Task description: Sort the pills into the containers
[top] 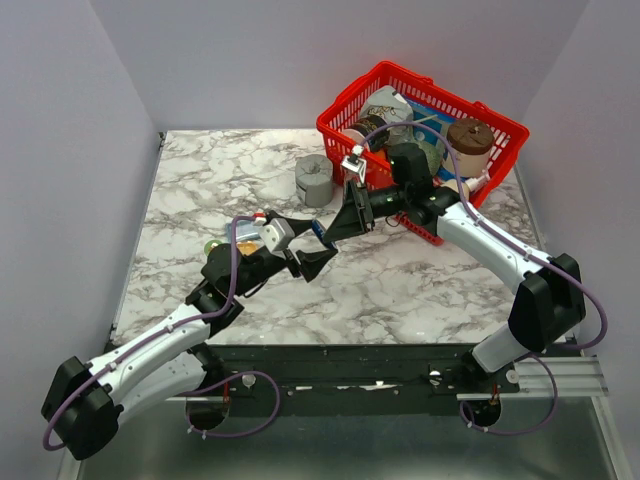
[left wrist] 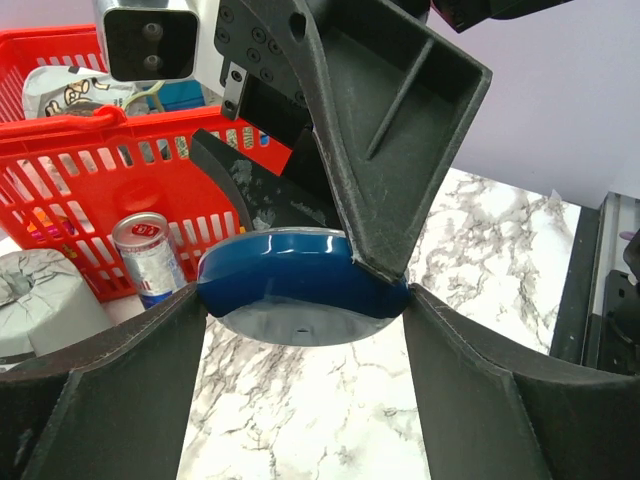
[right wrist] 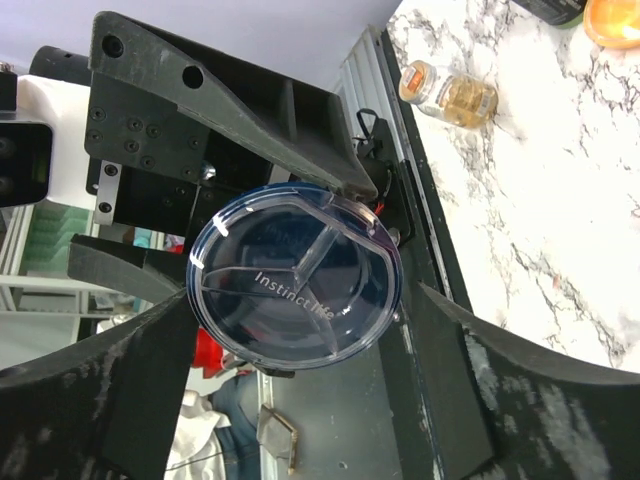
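Two grippers meet over the middle of the table (top: 420, 285), well clear of its edges. Bare marble lies open at the near right and the far left. The red basket (top: 350, 95) fills the far right corner, and the right arm reaches along just in front of it. A grey block (top: 315, 180) sits just left of the basket. Pale walls close in the left, back and right sides, and a dark rail with the arm bases runs along the near edge.

The blue dish (left wrist: 290, 275) hangs in the air between the two grippers. The left gripper (left wrist: 305, 300) has its fingertips against the dish's rim on both sides, clamping it. The right gripper (right wrist: 305, 295) frames the dish with its fingers about a dish-width apart. One finger looks to touch the rim, but this gripper does not grip the dish.

From above, the dish is almost wholly hidden by the crossed black fingers. The orange dish (right wrist: 612, 18) is cut off at the corner of the right wrist view. A small clear bottle (right wrist: 450, 92) lies on its side near it, and its amber contents are too small to make out. A can (left wrist: 150, 255) stands just in front of the basket, almost wholly in view to the left of the dish.

The blue dish is round and shallow, with a dark blue wall and a pale grey underside. It is tilted. A clear lid covers it, with three ribs meeting at the centre and the raised words "Instinct life". No pills can be made out through the lid.
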Robot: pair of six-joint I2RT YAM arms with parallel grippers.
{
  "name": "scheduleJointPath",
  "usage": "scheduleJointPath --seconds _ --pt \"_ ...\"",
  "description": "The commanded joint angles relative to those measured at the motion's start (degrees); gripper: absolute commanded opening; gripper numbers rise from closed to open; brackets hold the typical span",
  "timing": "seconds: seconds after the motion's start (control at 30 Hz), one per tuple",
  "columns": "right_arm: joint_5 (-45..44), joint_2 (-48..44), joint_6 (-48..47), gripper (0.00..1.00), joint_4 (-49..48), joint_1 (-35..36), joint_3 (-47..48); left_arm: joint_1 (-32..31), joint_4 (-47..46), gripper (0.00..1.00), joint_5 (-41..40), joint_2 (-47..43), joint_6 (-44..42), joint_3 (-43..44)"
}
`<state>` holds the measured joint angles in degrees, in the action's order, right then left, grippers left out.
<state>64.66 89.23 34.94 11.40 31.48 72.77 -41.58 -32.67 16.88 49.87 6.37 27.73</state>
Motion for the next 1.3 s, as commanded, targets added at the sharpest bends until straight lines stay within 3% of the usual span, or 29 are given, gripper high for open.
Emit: scheduleJointPath --seconds 0.0,0.13,0.67,0.87,1.03,1.27 --pt "-0.2 -1.2 -3.7 0.95 1.2 -0.3 0.6 0.6 0.5 0.31 3.7 -2.1 0.3 0.2" --pt "-0.5 -1.8 -6.0 1.0 2.0 -0.2 1.2 1.1 0.7 0.3 4.2 -2.5 1.4 0.1" --pt "5.2 -2.8 -13.8 1.0 3.6 -0.4 4.4 3.4 0.9 0.29 7.1 -5.4 6.5 -2.4" --pt "8.2 -4.9 -26.1 1.0 7.8 -0.2 5.1 5.5 1.0 0.29 11.1 -5.5 11.2 -2.8" --pt "3.8 -5.7 -40.4 1.0 13.8 0.8 6.5 6.2 -0.1 0.29 14.7 -5.2 15.6 -2.4" --pt "1.8 -3.1 -42.2 1.0 14.7 2.3 8.3 6.1 -1.9 0.28 18.4 -5.1 19.1 -2.4"
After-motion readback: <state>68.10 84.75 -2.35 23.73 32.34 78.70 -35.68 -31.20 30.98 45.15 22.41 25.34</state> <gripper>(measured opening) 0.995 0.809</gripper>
